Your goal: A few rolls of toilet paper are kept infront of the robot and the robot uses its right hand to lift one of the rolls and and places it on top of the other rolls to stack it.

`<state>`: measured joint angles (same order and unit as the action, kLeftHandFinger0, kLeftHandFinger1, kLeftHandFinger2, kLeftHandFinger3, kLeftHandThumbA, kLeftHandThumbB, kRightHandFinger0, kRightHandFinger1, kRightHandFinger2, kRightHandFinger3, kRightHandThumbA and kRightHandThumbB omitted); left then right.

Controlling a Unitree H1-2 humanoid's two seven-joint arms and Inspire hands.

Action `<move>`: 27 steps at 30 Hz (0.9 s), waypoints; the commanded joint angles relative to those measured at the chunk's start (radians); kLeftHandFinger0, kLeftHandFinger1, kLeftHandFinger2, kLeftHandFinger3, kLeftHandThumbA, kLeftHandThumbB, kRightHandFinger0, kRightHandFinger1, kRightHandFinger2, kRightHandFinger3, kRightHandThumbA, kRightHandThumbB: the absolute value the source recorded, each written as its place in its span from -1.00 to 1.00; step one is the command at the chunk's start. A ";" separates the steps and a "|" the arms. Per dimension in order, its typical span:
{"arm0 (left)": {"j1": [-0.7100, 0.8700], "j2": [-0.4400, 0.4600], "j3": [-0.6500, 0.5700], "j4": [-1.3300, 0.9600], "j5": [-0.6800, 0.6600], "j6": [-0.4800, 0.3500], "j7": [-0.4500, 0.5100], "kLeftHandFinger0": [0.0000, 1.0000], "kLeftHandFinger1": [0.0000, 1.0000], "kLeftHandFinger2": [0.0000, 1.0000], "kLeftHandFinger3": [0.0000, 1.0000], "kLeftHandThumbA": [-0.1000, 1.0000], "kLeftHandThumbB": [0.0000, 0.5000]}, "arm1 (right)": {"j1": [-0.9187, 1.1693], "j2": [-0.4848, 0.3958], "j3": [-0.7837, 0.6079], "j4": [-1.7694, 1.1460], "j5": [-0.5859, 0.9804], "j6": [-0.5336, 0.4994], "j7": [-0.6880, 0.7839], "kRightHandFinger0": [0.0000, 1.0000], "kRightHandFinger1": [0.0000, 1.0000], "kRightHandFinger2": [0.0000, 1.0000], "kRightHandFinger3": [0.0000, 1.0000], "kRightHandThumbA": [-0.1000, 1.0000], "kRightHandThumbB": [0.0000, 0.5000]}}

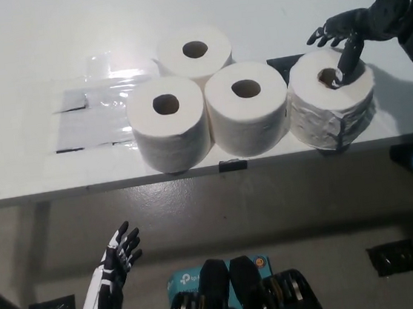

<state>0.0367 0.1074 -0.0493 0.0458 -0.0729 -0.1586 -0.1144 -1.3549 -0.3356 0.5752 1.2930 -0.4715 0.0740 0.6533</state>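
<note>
The white surface [22, 41] before me carried four upright toilet paper rolls [246, 105] near its front edge, three in a row, one behind, beside a clear plastic sheet [94, 119].
</note>
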 commanded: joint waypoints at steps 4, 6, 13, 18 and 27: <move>0.005 0.005 -0.001 -0.030 -0.003 -0.033 -0.020 1.00 1.00 1.00 1.00 1.00 -0.35 | -0.049 0.013 0.010 0.029 -0.041 0.000 -0.058 1.00 1.00 1.00 1.00 1.00 0.41; 0.005 0.004 -0.001 -0.030 0.001 -0.032 -0.019 1.00 1.00 1.00 1.00 1.00 -0.40 | -0.049 0.020 0.002 0.038 -0.036 0.009 -0.055 1.00 1.00 1.00 1.00 1.00 0.33; 0.009 0.003 0.002 -0.041 0.007 -0.023 -0.015 1.00 1.00 1.00 1.00 1.00 -0.36 | -0.048 0.033 -0.012 0.045 -0.029 0.043 -0.055 1.00 1.00 1.00 1.00 1.00 0.33; 0.007 0.005 0.003 -0.036 0.009 -0.030 -0.014 1.00 1.00 1.00 1.00 1.00 -0.34 | -0.048 0.046 -0.029 0.067 -0.015 0.097 -0.057 1.00 1.00 1.00 1.00 0.62 0.24; 0.006 0.006 0.010 -0.029 0.011 -0.047 -0.011 1.00 1.00 1.00 1.00 1.00 -0.34 | 0.008 0.041 0.019 0.042 -0.089 0.011 -0.203 -0.84 -0.71 -0.48 -0.18 0.28 -0.60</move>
<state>0.0444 0.1065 -0.0475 0.0413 -0.0690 -0.1610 -0.1228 -1.3335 -0.2802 0.5699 1.3580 -0.5082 0.1321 0.5606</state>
